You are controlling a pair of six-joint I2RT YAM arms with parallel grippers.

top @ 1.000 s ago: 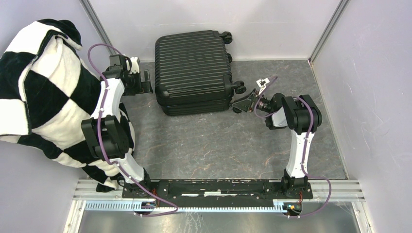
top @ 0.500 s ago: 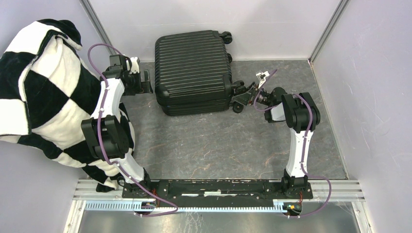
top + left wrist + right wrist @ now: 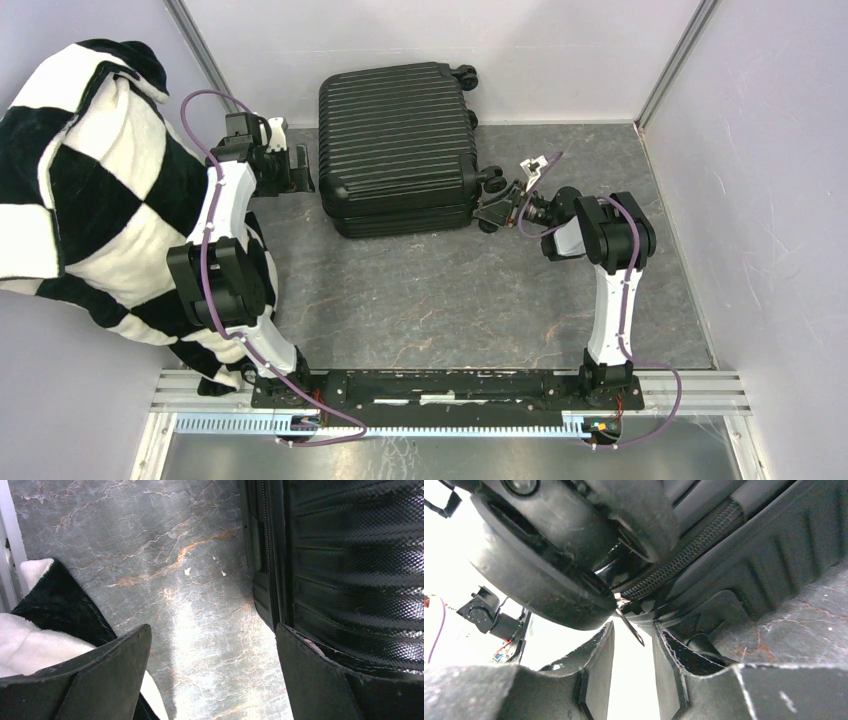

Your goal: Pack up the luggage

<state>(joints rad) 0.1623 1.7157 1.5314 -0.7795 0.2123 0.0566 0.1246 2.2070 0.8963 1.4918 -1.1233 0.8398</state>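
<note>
The luggage [image 3: 395, 140] is a black ribbed hard-shell suitcase lying flat and zipped at the back middle of the table. My left gripper [image 3: 298, 168] stands open beside its left edge, and in the left wrist view the left gripper [image 3: 212, 670] has only table between its fingers, the luggage [image 3: 350, 555] right beside the right finger. My right gripper [image 3: 497, 208] is at the near right corner, by a caster wheel [image 3: 539, 580]. The right gripper [image 3: 633, 655] is narrowly open, and a thin metal zipper pull [image 3: 630, 627] hangs between its fingertips without touching either.
A black-and-white checkered blanket [image 3: 90, 200] is heaped along the left wall, its edge close to my left finger [image 3: 30, 640]. Pale walls and metal posts close in the back and sides. Grey marbled table [image 3: 450, 290] spreads in front of the suitcase.
My right gripper has stayed at the suitcase's wheel corner, and its jaws have narrowed around the zipper pull. The left arm has not moved.
</note>
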